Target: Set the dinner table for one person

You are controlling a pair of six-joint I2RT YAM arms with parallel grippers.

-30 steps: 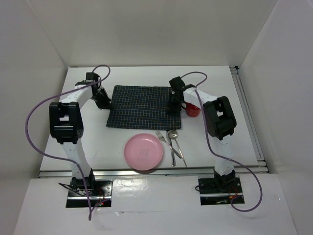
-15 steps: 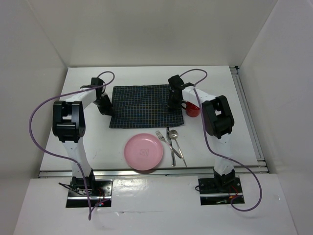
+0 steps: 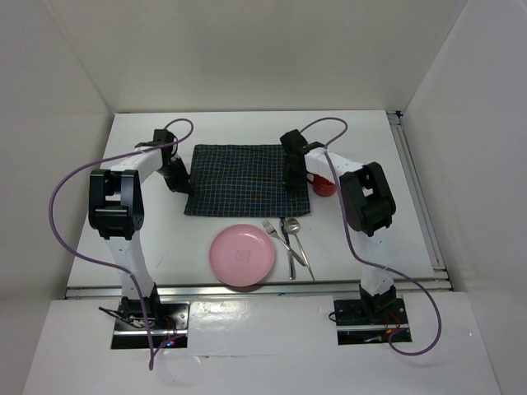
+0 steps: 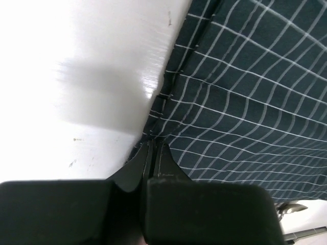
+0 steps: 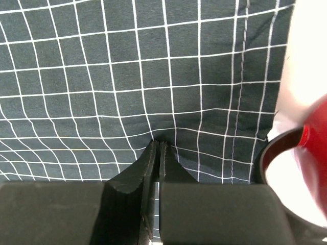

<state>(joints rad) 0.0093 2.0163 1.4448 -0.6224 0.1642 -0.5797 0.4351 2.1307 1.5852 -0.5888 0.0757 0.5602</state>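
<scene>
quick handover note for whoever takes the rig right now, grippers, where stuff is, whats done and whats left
Left gripper: shut, pinching the placemat at its left edge.
Right gripper: shut, pinching the cloth near its right edge, beside the red cup.
Placemat lies spread mid dinner table. The pink plate and cutlery sit on bare table nearer the arms.
Done: placemat spread.
Left: let go, then likely place the plate, cutlery and cup.
</scene>
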